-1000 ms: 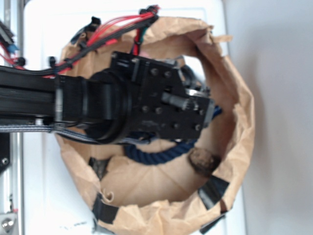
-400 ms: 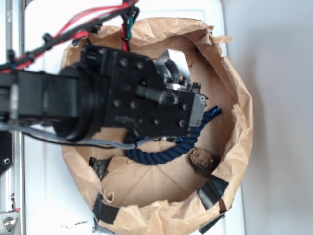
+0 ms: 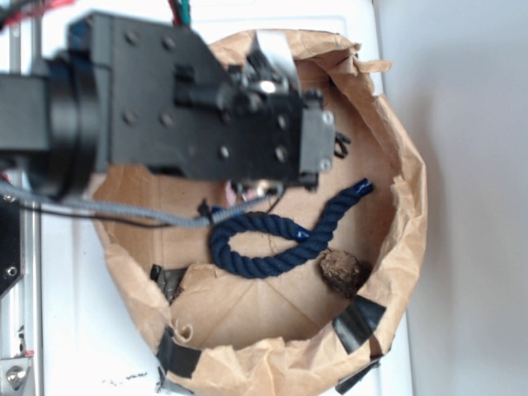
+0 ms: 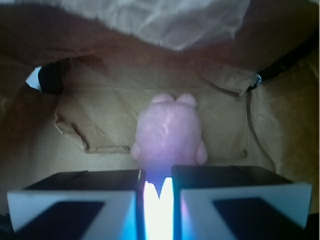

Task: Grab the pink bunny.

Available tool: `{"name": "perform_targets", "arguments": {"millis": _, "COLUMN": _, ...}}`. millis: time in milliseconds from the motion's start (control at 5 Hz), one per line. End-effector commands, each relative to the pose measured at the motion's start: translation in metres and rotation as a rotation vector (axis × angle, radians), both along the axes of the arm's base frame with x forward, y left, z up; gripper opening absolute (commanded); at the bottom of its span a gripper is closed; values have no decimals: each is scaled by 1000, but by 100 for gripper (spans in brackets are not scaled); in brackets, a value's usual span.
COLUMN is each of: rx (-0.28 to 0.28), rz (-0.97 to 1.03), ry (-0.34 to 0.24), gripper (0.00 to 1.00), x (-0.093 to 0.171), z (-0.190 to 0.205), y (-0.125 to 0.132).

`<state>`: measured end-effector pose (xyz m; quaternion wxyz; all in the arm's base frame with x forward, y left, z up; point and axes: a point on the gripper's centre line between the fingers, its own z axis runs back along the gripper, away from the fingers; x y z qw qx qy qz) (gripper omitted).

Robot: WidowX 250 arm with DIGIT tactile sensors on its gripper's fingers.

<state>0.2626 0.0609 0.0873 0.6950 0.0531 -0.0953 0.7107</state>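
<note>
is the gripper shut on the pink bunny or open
Nearly shut, but not on the pink bunny: in the wrist view the gripper fingers stand nearly together, the bunny's lower end beyond them.

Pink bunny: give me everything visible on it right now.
The pink bunny is a small pale pink plush with a soft, fuzzy look, two short rounded ears on top and stubby limbs at its sides. In the wrist view its lower end sits beyond the gripper fingers, which are not closed on it, the paper bag behind. In the exterior view only a pink sliver shows under the gripper.

The hand (image 4: 158,176) hangs wrist-down, its fingers (image 4: 227,186) pinched nearly together.
</note>
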Motion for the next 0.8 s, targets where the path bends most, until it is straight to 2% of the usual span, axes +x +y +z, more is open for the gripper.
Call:
{"name": "perform_targets", "arguments": {"millis": 0, "rx": -2, "rz": 13, "ry": -37, "gripper": 100, "x": -6, "z": 12, "y": 9}}
{"name": "perform_targets", "arguments": {"millis": 400, "rx": 22, "rz": 4, "ry": -47, "gripper": 100, "x": -18, "z": -1, "y": 1}}
{"name": "perform_targets", "arguments": {"millis": 600, "rx": 34, "rz": 0, "ry": -50, "gripper": 100, "x": -13, "z": -9, "y": -1}}
